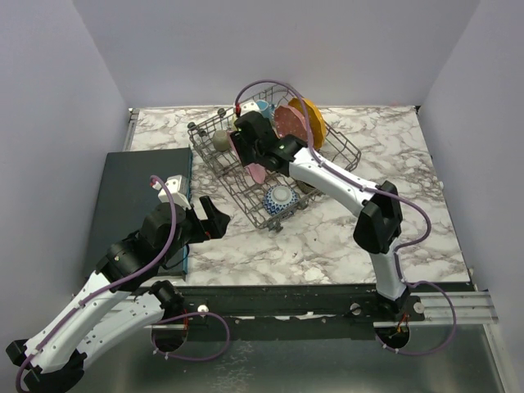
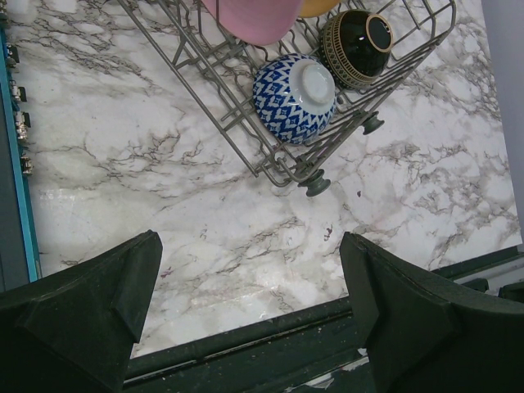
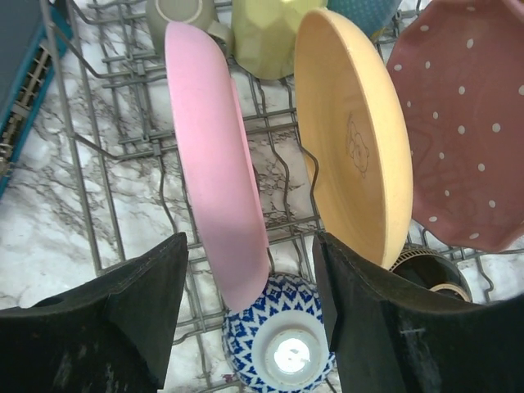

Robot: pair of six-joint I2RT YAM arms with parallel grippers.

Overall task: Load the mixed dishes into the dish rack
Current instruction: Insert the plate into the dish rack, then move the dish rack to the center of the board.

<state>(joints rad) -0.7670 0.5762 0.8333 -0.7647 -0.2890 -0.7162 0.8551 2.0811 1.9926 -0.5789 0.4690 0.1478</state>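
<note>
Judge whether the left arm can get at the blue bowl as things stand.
Probably yes: the left claw is open, bare marble lies between, and the blue bowl sits at the rack corner nearest it.

Grey wire rack [image 1: 225,176] stood upright on its feet. Within the rack:
- Pink plate [image 3: 217,188] stood on edge between tines, mid-rack.
- Orange plate [image 3: 352,139] stood on edge beside it.
- Scalloped plate [image 3: 467,123], pink with white dots, stood next to that.
- Blue-patterned bowl [image 2: 295,98] was tipped, foot showing, at the near end.
- Brown bowl [image 2: 354,47] sat just beside it.
- Olive mug [image 3: 176,12], yellow mug [image 3: 266,33] and blue mug [image 3: 364,10] lined the far end.
</note>
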